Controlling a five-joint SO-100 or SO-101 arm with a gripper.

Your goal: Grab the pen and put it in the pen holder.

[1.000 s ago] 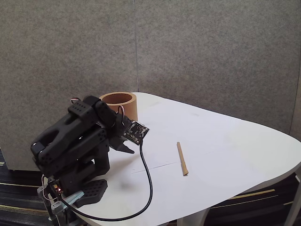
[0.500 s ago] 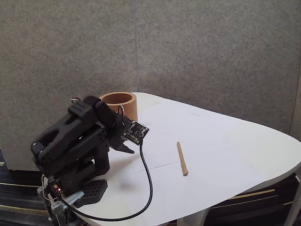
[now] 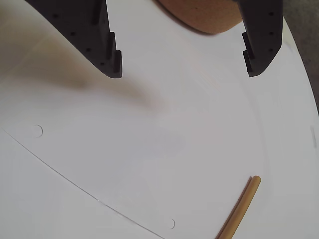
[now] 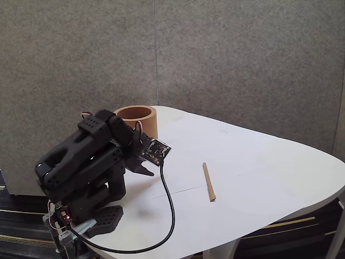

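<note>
**Jaws spread and empty above the tabletop, pen lying apart**

In the wrist view the gripper (image 3: 182,69) has its jaws spread wide, one dark finger (image 3: 94,37) at the upper left and the other at the upper right, with bare white tabletop (image 3: 149,149) between them. They hold nothing and touch nothing. The pen (image 3: 240,206), a tan stick, lies well below them at the lower right of that view, running off the bottom edge. Beyond the jaws, a curved brown slice of the pen holder (image 3: 204,15) shows at the top.

The fixed view shows the folded black arm (image 4: 86,162) at the tabletop's (image 4: 259,162) near left corner, its gripper (image 4: 144,168) low over the surface and a black cable (image 4: 170,216) looping from it. The whole pen (image 4: 208,182) lies flat to the right of the arm. The pen holder (image 4: 137,120) stands upright behind the arm, near the far edge.
</note>
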